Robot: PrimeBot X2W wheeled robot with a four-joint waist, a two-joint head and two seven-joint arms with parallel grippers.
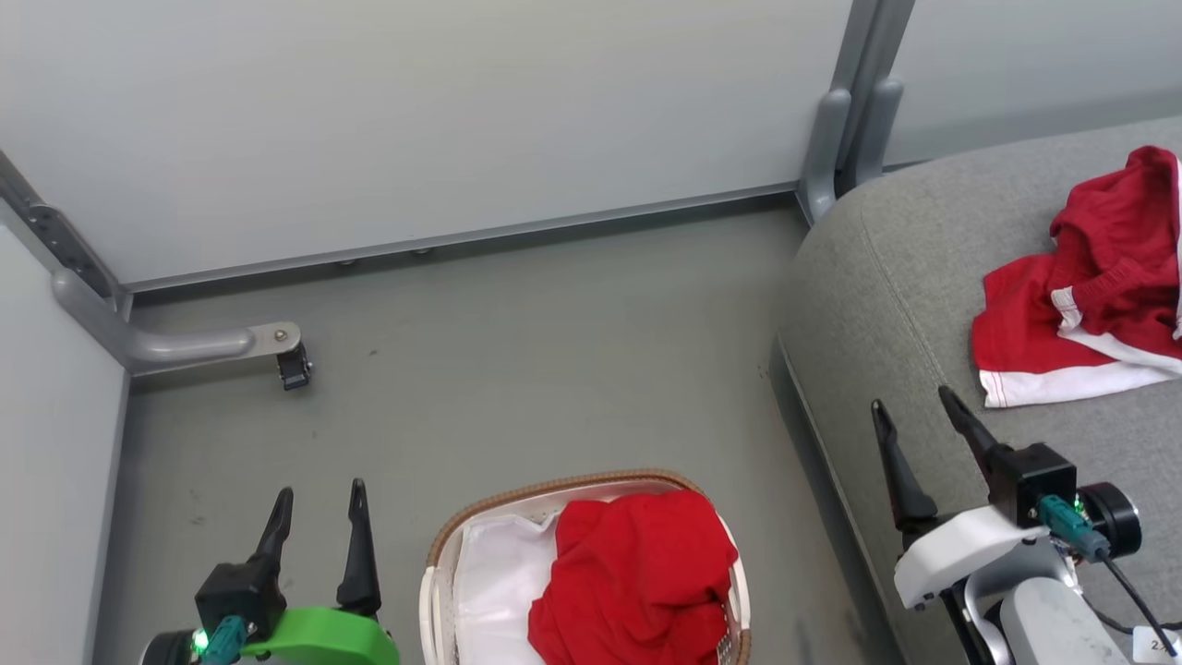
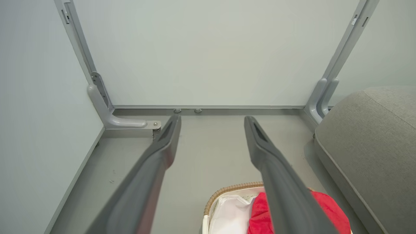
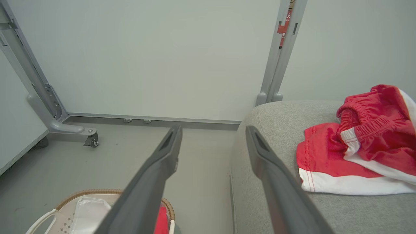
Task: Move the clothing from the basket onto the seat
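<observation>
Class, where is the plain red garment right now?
In the head view, the plain red garment lies in the basket at bottom centre, over its right half beside the white liner. The basket stands on the floor, left of the seat.

My left gripper [image 1: 320, 489] sits at the lower left of the head view, its two dark fingers [image 1: 358, 545] pointing up with the jaws wide apart, above its green wrist housing [image 1: 323, 637]. My right gripper [image 1: 912, 399] sits at the lower right, higher in that view and leaning a little leftward, jaws equally parted, carried on a white wrist housing [image 1: 960, 545] with my pale forearm [image 1: 1053, 628] below it. Neither grips anything.
</observation>
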